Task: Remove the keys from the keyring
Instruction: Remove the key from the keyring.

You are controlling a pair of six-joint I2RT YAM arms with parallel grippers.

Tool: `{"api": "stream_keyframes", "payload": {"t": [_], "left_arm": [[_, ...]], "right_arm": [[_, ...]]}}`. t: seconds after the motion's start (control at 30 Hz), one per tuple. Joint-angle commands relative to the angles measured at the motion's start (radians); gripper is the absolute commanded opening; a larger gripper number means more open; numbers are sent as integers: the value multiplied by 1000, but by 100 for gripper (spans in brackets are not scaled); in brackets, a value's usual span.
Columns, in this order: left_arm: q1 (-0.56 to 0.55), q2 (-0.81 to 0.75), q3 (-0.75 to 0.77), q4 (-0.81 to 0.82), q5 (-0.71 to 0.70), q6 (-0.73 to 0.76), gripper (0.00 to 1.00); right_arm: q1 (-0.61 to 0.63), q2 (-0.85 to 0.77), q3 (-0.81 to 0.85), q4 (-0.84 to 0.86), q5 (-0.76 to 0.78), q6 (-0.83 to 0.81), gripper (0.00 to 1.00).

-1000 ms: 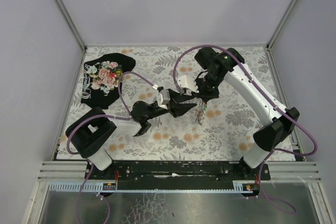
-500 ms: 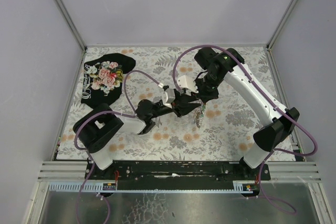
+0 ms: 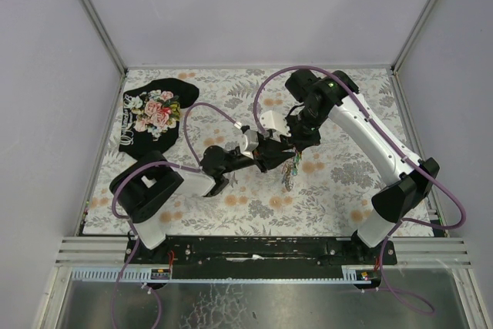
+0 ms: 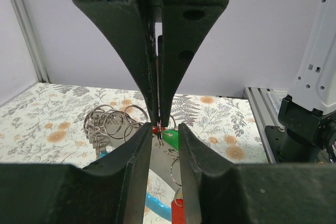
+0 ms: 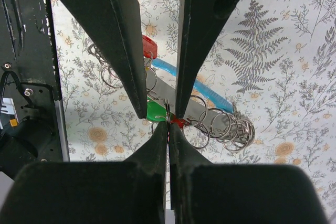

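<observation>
step in hand: judging this as the set-up for working one key off, with the right side anchoring the ring and the left side lining up for a pinch
right fingers point(image 5: 168, 135): pressing flat together on a thin wire loop of the keyring point(image 5: 226, 125), no gap showing between them
left fingers point(image 4: 137, 153): standing narrowly apart, their tips sitting either side of the other arm's tips; nothing looking pinched between them yet
where the bunch is: hanging just under the two sets of tips, over the middle of the desk point(image 3: 347, 190); cannot tell whether it is brushing the surface
keys point(image 3: 289, 169): green head point(image 5: 155, 113) lying right at the pinch point, red head point(image 5: 149, 45) sitting further out, beside the light-blue fob point(image 5: 202, 88)
next move, as a guess: closing the left side on one key close to the loop, then walking it round to the ring's split; this is calling for a small, exact pull while the anchor is gripping hard, since the wire is thin and looking likely to slip
hard to make out: where the split in the ring is; which loop each key is threaded on; any yellow head; the top view is giving the bunch only as a small glint
cut off: the fingers are blocking much of both wrist views; the left wrist view's lower edge is clipping the red head
elsewhere: black floral cloth point(image 3: 154, 113) lying at the far left of the desk, well apart
</observation>
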Motion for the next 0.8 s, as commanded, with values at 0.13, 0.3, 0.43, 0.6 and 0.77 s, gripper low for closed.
{"api": "stream_keyframes", "payload": {"t": [0.13,0.3,0.43,0.6,0.77], "left_arm": [[-6,28,15,74,16,-5,24],[-6,33,22,74,19,-10,22],[-6,33,28,74,24,-13,21],[-5,26,28,75,27,-20,20],[-7,20,24,75,29,-22,17]], "right_arm": [[10,-15,48,-13,-40,12,0],[10,-15,45,-13,-50,13,0],[9,-15,40,-13,-54,12,0],[9,-16,36,-13,-54,13,0],[9,-15,35,-14,-51,13,0]]}}
